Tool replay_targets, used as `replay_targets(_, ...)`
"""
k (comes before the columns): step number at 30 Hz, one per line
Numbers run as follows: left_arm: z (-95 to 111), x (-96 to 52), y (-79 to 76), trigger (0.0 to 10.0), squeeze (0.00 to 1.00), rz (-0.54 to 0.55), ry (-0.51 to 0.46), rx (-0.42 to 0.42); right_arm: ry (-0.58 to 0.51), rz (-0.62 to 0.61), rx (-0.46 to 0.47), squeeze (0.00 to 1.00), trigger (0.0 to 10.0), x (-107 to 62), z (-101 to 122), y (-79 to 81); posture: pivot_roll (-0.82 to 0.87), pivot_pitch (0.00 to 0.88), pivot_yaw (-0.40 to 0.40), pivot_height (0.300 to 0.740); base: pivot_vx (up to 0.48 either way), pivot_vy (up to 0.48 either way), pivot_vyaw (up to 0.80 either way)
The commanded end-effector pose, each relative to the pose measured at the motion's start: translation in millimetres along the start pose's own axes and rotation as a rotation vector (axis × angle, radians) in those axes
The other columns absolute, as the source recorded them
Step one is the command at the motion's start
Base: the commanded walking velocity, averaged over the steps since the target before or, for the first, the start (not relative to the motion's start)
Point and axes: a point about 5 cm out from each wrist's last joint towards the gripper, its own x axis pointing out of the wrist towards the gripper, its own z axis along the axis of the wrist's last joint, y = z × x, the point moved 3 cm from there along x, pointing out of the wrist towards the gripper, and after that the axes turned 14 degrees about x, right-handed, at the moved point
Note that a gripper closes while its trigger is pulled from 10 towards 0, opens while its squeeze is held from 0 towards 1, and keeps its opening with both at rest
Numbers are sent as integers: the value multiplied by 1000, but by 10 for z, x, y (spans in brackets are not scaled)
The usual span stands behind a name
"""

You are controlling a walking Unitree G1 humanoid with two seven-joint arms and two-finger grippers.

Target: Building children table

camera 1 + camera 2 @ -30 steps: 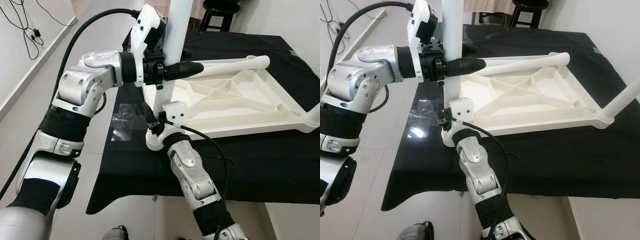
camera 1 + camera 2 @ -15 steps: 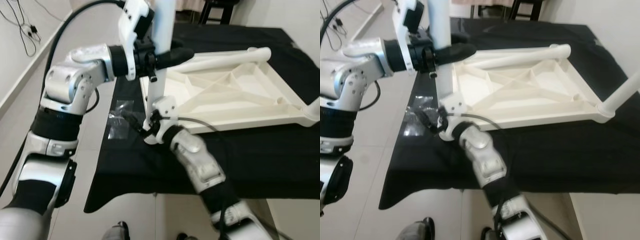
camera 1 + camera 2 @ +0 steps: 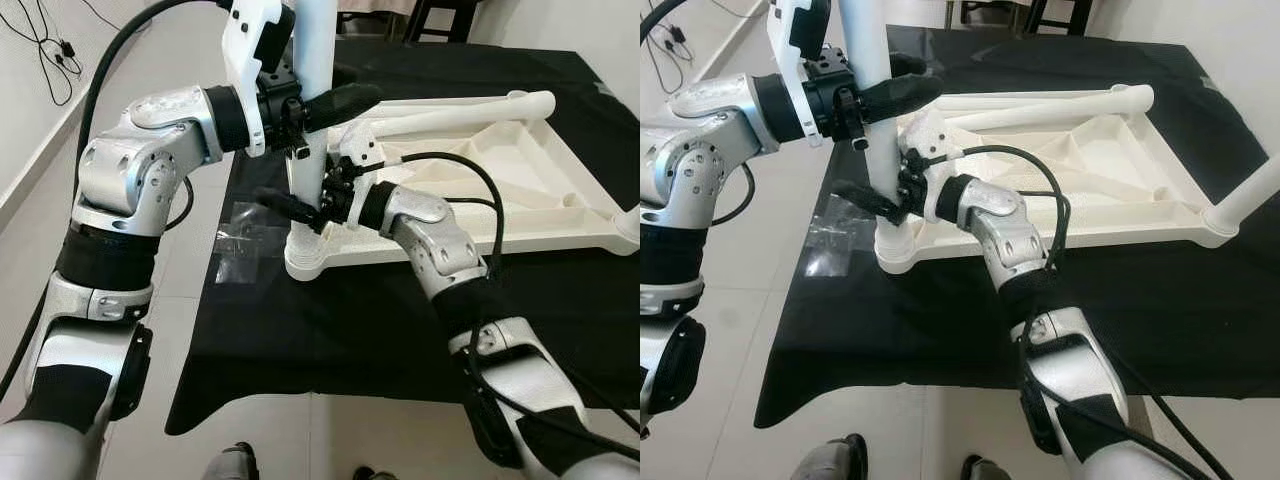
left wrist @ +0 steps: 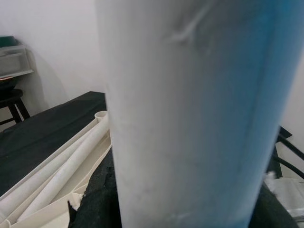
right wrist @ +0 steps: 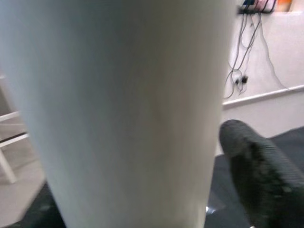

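A white children's table top (image 3: 480,190) lies upside down on a black-covered table (image 3: 380,330). A white table leg (image 3: 312,40) stands upright in its near left corner socket (image 3: 305,262). My left gripper (image 3: 332,100) is shut on this leg high up, black fingers on either side. Lower down, my right gripper (image 3: 300,207) reaches in from the right and is open around the same leg, one black finger (image 3: 280,202) crossing in front. In both wrist views the leg (image 4: 190,109) stands very close. A second leg (image 3: 450,112) lies across the top.
A clear plastic bag (image 3: 240,240) lies on the cloth left of the socket. Another fitted leg (image 3: 1250,195) rises at the near right corner. A dark stool (image 3: 440,15) stands behind the table. Tiled floor (image 3: 60,200) runs along the left, and shoes (image 3: 830,462) show below.
My right gripper has come up from the leg's foot and is open around the lower part of the upright leg. The left gripper keeps its hold. The camera has shifted.
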Motion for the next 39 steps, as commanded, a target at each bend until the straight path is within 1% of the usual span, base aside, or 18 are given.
replay_targets(1, -169, 123, -210, 0, 0, -71, 20, -63, 38, 72, 4, 0, 0, 119, -20, 78, 143, 174, -42, 740, 0, 0, 0)
replay_targets(11, -178, 125, -208, 0, 0, -71, 16, -63, 87, 94, 21, 0, 0, 141, -94, 30, 143, 173, -39, 740, 0, 0, 0)
replay_targets(12, -172, 122, -187, 549, 1000, -53, 5, -72, 85, 83, 25, 0, 0, 139, -99, 19, 141, 174, -39, 740, 0, 0, 0)
replay_targets(13, -172, 122, -187, 549, 1000, -53, 5, -72, 85, 83, 25, 0, 0, 139, -99, 19, 141, 174, -39, 740, 0, 0, 0)
replay_targets(14, -177, 116, -183, 10000, 1000, -48, 10, -72, 83, 49, 25, 0, 0, 133, -120, -6, 135, 175, -40, 740, 0, 0, 0)
replay_targets(17, -190, 116, -161, 10000, 1000, -25, 17, -85, 85, -8, 36, 0, 0, 126, -171, -44, 132, 177, -42, 740, 0, 0, 0)
replay_targets(18, -215, 110, -116, 10000, 1000, 10, 33, -102, 50, -271, 65, 0, 0, 111, -314, -183, 124, 179, -49, 740, 0, 0, 0)
replay_targets(19, -233, 96, -82, 10000, 1000, 30, 46, -110, 4, -613, 150, 0, 0, -6, -575, -245, 113, 176, -55, 740, 0, 0, 0)
replay_targets(20, -233, 96, -82, 10000, 1000, 30, 46, -110, 4, -613, 150, 0, 0, -6, -575, -245, 113, 176, -55, 740, 0, 0, 0)
replay_targets(21, -242, 87, -59, 10000, 1000, 44, 53, -115, -13, -865, 210, 0, 0, -177, -756, -264, 113, 176, -55, 740, 0, 0, 0)
replay_targets(22, -242, 87, -59, 10000, 1000, 44, 53, -115, -13, -865, 210, 0, 0, -177, -756, -264, 113, 176, -55, 740, 0, 0, 0)
replay_targets(23, -286, 44, 45, 10000, 0, 87, 84, -121, 9, -760, 293, 0, 0, -44, -1070, 322, 122, 182, -47, 740, 0, 0, 0)
replay_targets(24, -305, 28, 81, 10000, 0, 105, 95, -121, -4, -685, 308, 0, 0, 43, -1094, 469, 122, 182, -47, 740, 0, 0, 0)
replay_targets(27, -311, 25, 99, 10000, 0, 112, 97, -126, -19, -662, 299, 0, 0, 81, -1081, 476, 120, 179, -39, 740, 0, 0, 0)
replay_targets(28, -335, 29, 94, 10000, 0, 109, 111, -116, -56, -676, 253, 0, 0, 109, -970, 322, 122, 174, -41, 740, 0, 0, 0)
replay_targets(31, -337, 37, 81, 10000, 0, 97, 110, -114, -69, -670, 233, 0, 0, 129, -916, 286, 122, 171, -43, 740, 0, 0, 0)
replay_targets(32, -331, 43, 71, 0, 0, 89, 104, -113, -77, -660, 226, 0, 0, 160, -878, 267, 121, 173, -44, 740, 0, 0, 0)
replay_targets(39, -303, 52, 57, 0, 0, 80, 89, -115, -61, -678, 207, 0, 0, 216, -825, 362, 126, 171, -46, 740, 0, 0, 0)
